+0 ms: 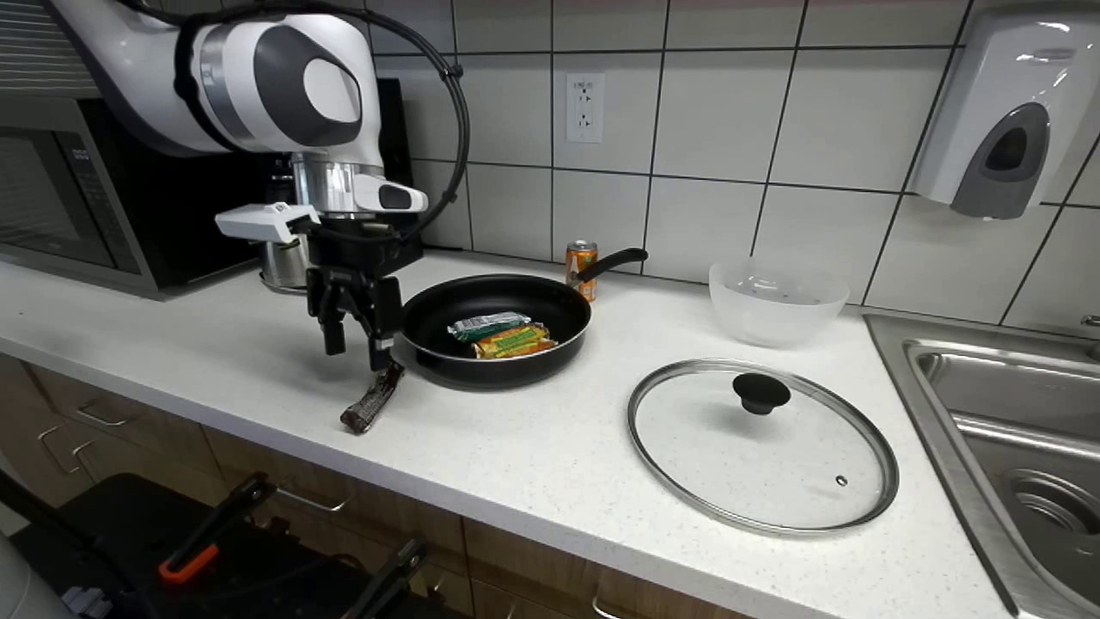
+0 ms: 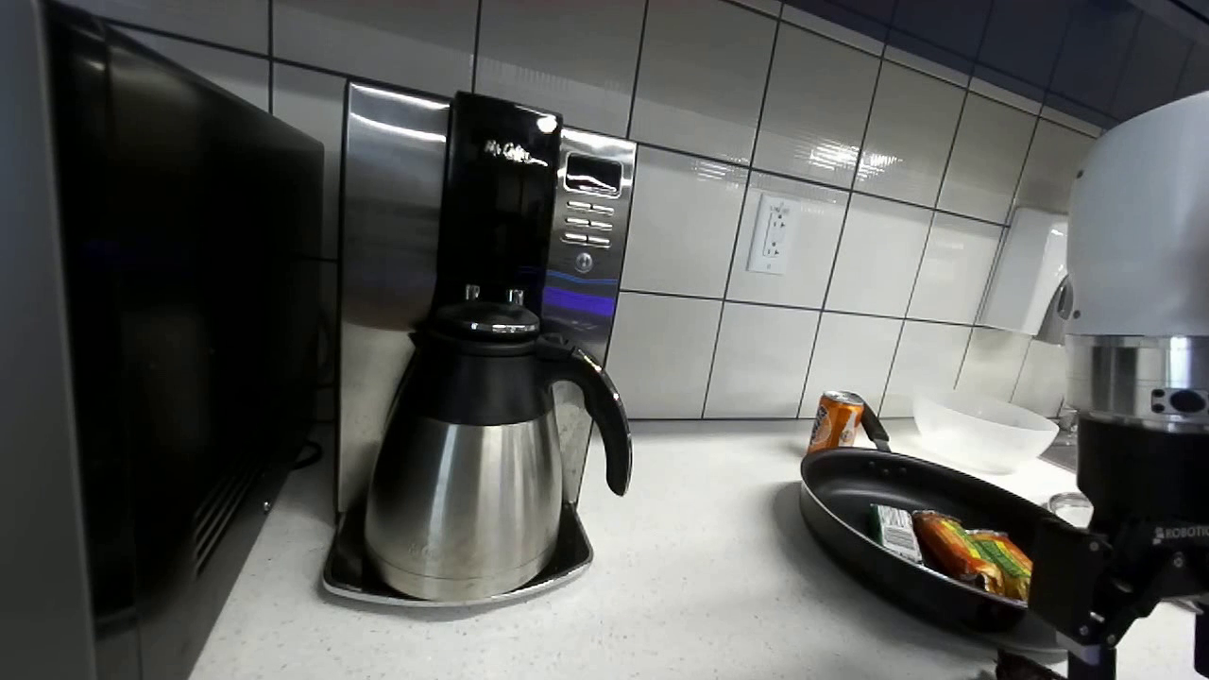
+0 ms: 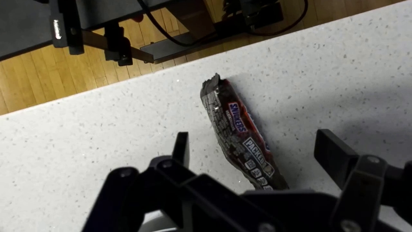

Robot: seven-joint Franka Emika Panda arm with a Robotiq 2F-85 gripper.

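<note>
The wrapper [image 3: 242, 137] says SNICKERS (plus PACKED), the coffeemaker [image 2: 501, 212] Mr. Coffee, the claw [image 1: 357, 350] ROBOTIQ.

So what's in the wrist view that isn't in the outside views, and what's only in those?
Only the wrist view shows readable blue-and-white SNICKERS lettering on the long, dark brown, plastic-wrapped candy bar.
Only the exterior views show the cylindrical orange can, silver metal coffee pot and white rectangular outlet.
All share the candy bar, the black jointed claw and the white speckled countertop.
</note>
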